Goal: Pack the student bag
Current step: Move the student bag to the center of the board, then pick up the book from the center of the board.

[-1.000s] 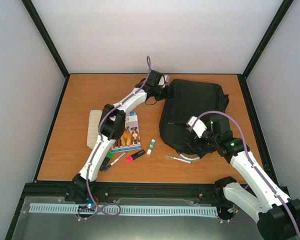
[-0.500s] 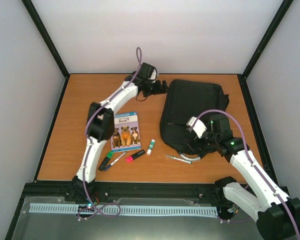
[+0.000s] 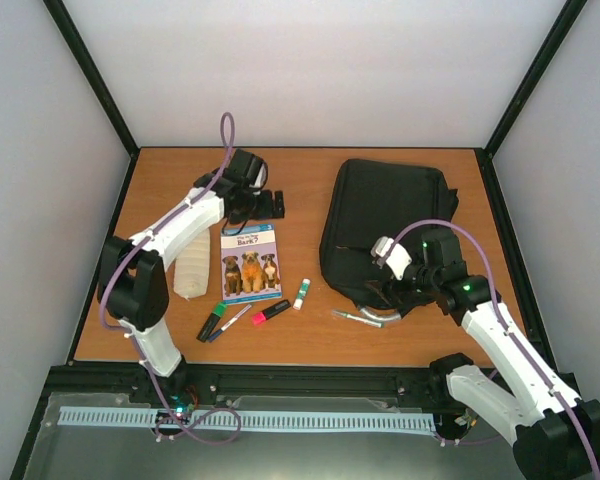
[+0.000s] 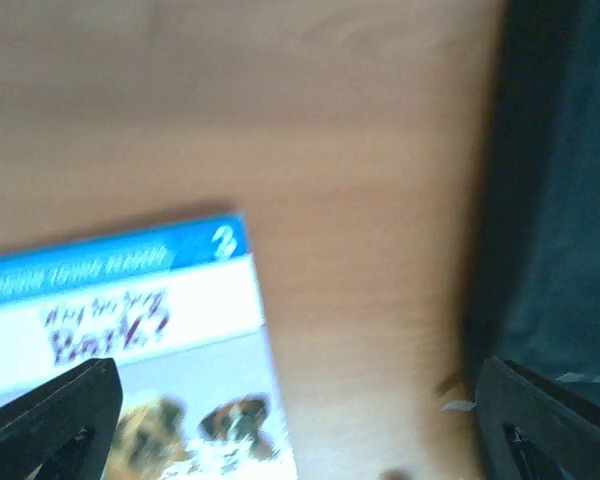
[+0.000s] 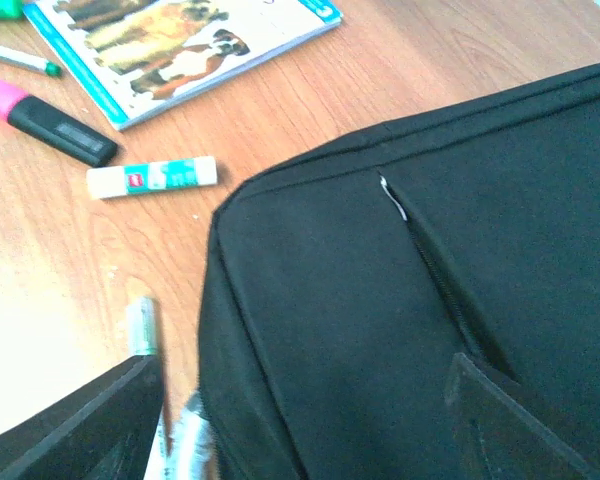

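Task thing: large black fabric backpack [image 3: 390,215], flat on right half of brown wooden table [image 3: 310,170], long axis near-to-far. Right gripper [image 3: 388,292] hangs over its near-left corner, jaws spread, empty. Left gripper [image 3: 270,205] also spread, over dog-cover paperback book [image 3: 250,262], well left of backpack. Right arm nearer.

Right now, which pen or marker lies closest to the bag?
The silver pen, right at the bag's near edge; the pink highlighter and green marker lie farther left by the book.

Orange-brown wooden table [image 3: 310,340], plain white walls [image 3: 310,70] on three sides — black frame posts [image 3: 92,75] at corners, even light
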Action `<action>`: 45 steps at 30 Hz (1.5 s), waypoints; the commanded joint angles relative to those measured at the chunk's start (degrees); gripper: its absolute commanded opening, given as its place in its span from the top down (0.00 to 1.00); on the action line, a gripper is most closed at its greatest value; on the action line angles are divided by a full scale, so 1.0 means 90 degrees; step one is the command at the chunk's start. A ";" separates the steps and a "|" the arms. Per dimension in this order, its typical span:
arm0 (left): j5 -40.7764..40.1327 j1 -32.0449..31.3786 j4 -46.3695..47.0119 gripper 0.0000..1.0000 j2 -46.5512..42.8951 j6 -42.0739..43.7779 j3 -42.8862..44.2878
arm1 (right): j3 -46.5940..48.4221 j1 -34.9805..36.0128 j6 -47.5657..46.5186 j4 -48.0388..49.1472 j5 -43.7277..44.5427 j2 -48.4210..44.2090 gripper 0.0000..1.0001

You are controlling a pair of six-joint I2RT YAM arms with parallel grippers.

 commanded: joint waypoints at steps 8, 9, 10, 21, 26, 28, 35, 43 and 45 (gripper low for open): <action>-0.0865 0.0144 -0.0884 0.00 -0.0842 -0.0193 -0.1744 | 0.0346 -0.0040 0.0007 -0.0227 -0.0972 0.0191 0.31; -0.0926 0.0172 -0.0849 0.00 -0.0907 -0.0254 -0.1876 | 0.0413 -0.0048 0.0153 -0.0161 -0.0966 0.0265 0.33; -0.0953 0.0199 -0.0769 0.00 -0.0997 -0.0299 -0.2033 | 0.0524 -0.0036 0.0387 -0.0090 -0.0929 0.0403 0.36; -0.1100 0.0328 -0.0189 0.00 -0.1259 -0.0430 -0.2843 | 0.3476 0.1191 0.1900 -0.1188 -0.1327 0.3662 0.66; -0.0991 0.0358 0.0063 0.00 -0.1432 -0.0531 -0.3190 | 0.4217 0.1770 0.2439 -0.0923 -0.1299 0.4607 0.72; -0.1058 0.0358 0.0126 0.00 -0.1523 -0.0629 -0.3332 | 0.4593 0.1898 0.2450 -0.0962 -0.1423 0.5070 0.74; -0.1106 0.0358 0.0276 0.00 -0.2036 -0.0813 -0.3969 | 0.5493 0.2139 0.2564 -0.1116 -0.2133 0.6703 0.80; -0.1280 0.0367 0.0637 0.00 -0.2109 -0.1085 -0.4333 | 0.6858 0.2267 0.2601 -0.1631 -0.2312 0.8231 0.86; -0.1378 0.0367 0.0712 0.00 -0.2070 -0.1198 -0.4404 | 0.7265 0.2359 0.2558 -0.1962 -0.2307 0.8638 0.86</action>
